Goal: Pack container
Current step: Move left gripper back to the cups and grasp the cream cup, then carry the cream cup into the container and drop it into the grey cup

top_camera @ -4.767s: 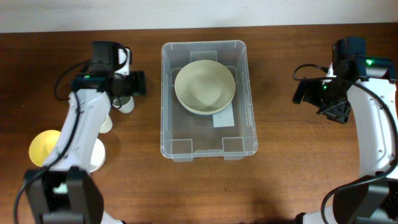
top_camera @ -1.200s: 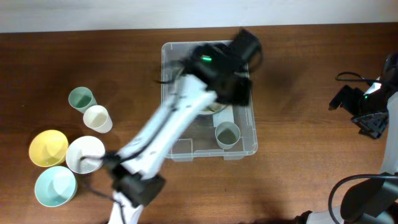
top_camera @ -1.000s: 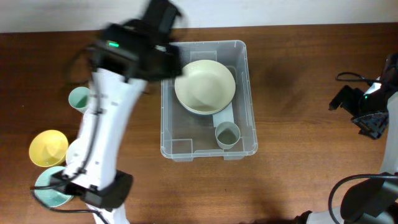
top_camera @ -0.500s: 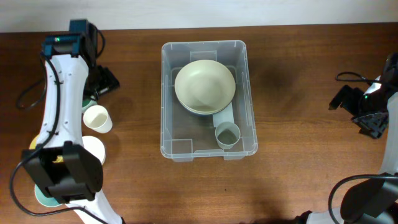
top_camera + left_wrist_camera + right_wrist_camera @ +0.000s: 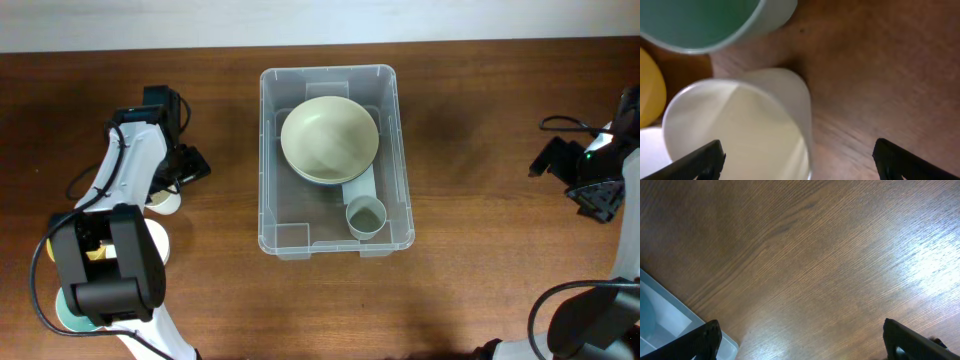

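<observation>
The clear container (image 5: 272, 210) stands at mid-table. It holds a pale green bowl (image 5: 330, 140) at the far end and a grey-green cup (image 5: 366, 216) at the near right. My left gripper (image 5: 172, 185) is open and empty, low over a cream cup (image 5: 165, 203) left of the container. In the left wrist view the cream cup (image 5: 740, 130) fills the lower left; its right rim lies within my open left gripper (image 5: 797, 165). My right gripper (image 5: 585, 185) is open and empty at the far right, over bare wood (image 5: 805, 342). The container's corner (image 5: 660, 315) shows in the right wrist view.
A teal cup (image 5: 705, 20) sits just beyond the cream cup, with a yellow bowl (image 5: 650, 95) to its left. In the overhead view a white bowl (image 5: 155, 245) lies near the cream cup, partly under my left arm. Cables trail by both arms.
The left arm left the grey-green cup in the container, swung back left and came down over the cream cup. The right arm has not moved in the last second.
</observation>
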